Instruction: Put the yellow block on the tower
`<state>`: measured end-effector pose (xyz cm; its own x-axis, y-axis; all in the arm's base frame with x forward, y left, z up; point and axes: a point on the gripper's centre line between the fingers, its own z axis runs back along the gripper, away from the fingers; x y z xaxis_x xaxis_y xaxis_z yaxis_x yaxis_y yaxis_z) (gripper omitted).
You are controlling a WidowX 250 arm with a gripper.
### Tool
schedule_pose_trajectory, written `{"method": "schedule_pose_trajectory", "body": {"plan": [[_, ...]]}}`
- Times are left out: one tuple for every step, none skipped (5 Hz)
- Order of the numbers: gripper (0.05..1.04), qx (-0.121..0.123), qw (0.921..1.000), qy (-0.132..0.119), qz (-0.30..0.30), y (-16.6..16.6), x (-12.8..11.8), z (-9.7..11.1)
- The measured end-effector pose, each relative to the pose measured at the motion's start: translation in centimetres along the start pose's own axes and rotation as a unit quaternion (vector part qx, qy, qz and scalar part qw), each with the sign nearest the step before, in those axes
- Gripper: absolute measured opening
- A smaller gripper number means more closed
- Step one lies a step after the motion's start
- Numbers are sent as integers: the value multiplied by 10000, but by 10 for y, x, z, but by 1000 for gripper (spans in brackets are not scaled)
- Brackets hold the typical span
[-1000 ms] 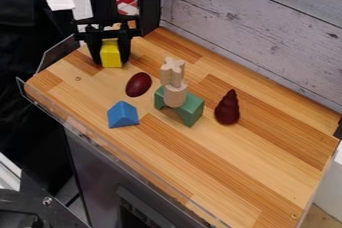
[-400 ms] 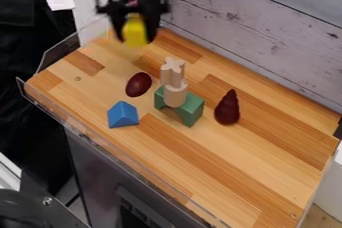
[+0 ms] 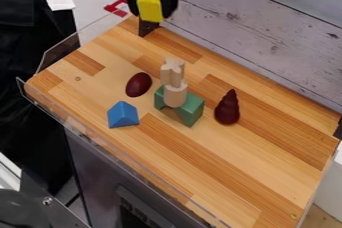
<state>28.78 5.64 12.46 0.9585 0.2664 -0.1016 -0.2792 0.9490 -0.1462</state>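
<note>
one yellow block (image 3: 149, 4) between the pincer's (image 3: 153, 14) closed fingers, above the wooden counter (image 3: 220, 157)

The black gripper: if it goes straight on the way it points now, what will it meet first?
The gripper points down, so probably the wooden tabletop behind the tower, though the depth is unclear.

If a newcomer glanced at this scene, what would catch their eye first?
Probably the bright yellow block, held up in the black pincer at the top of the view. Next comes the pale wooden tower on a green arch mid-table, with a blue wedge lying nearer the front edge.
</note>
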Motion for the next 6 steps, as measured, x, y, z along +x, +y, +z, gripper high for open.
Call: {"method": "schedule_pose_trajectory", "body": {"plan": [[585,47,9999,122,-100,-7,-16,-3],[585,114,9994,278,-185,-12,-22,-12],[585,136,9989,349,-285,-19,-23,-18],[585,151,9989,333,-309,-21,-23,-18],[585,181,9984,409,-340,-24,-23,-23],[584,233,9977,551,-312,-24,-31,-29]]}}
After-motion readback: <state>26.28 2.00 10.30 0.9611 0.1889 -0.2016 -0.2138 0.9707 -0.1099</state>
